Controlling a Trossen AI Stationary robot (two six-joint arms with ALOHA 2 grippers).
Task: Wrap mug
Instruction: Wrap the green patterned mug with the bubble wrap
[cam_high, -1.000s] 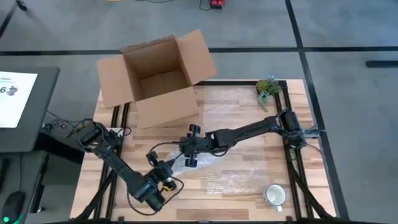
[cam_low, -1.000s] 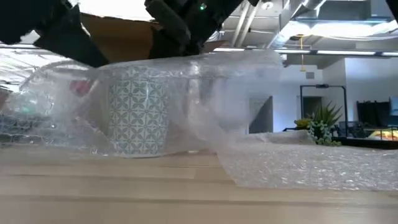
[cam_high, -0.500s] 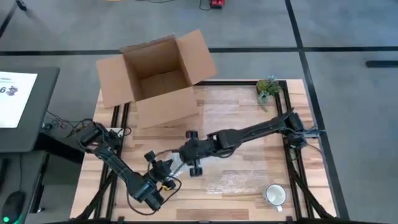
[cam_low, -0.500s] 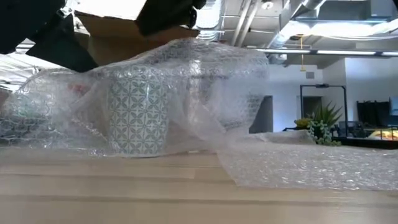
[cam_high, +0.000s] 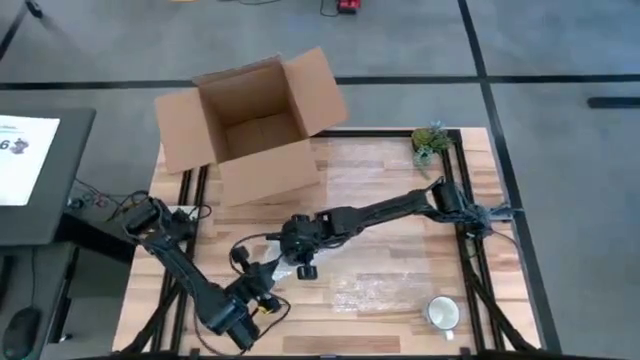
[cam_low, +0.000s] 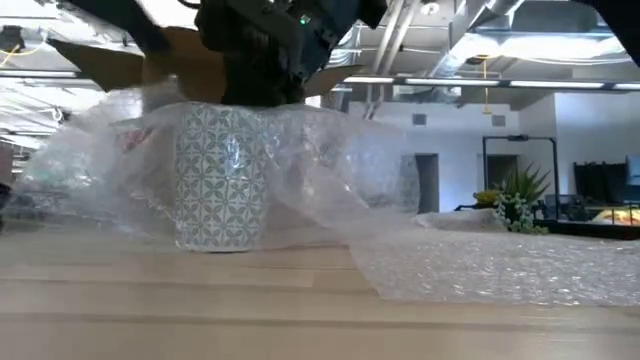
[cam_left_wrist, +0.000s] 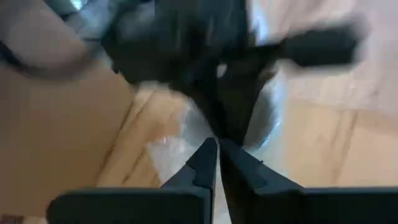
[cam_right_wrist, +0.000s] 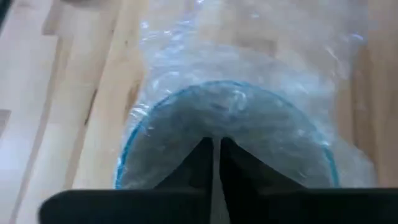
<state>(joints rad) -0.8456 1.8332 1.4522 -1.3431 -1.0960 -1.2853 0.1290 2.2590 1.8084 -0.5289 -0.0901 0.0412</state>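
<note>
A teal-patterned mug (cam_low: 222, 185) stands upright on the wooden table (cam_high: 400, 205), left of its middle. A sheet of clear bubble wrap (cam_low: 450, 262) is draped over it and trails along the table toward the right edge. My right gripper (cam_right_wrist: 213, 146) is shut directly over the mug's mouth. My left gripper (cam_left_wrist: 217, 148) is up above the mug's height, to its near-left, also shut. In the high view the arms and the wrap hide the mug. My right gripper pinches the bubble wrap (cam_right_wrist: 214, 115) where it lies across the mug's mouth, its fingers pointing down from above. The blue rim (cam_right_wrist: 134, 134) shows through the wrap, which sags over the mug's sides. My left gripper's shut fingertips (cam_left_wrist: 208, 152) are in the air above the wrap, pointing down from the near-left. The blur hides how many layers it has.
An open cardboard box (cam_high: 250, 130) stands at the table's far left. A small potted plant (cam_high: 432, 141) is at the far right corner, and a second, white mug (cam_high: 443, 314) near the front right corner. Loose wrap (cam_high: 375, 290) covers the near middle.
My right gripper has gone toward the table's left and near edges and come down over the mug, carrying the wrap with it. The wrap, first held up like a tent above the mug, now lies down over its top and sides.
</note>
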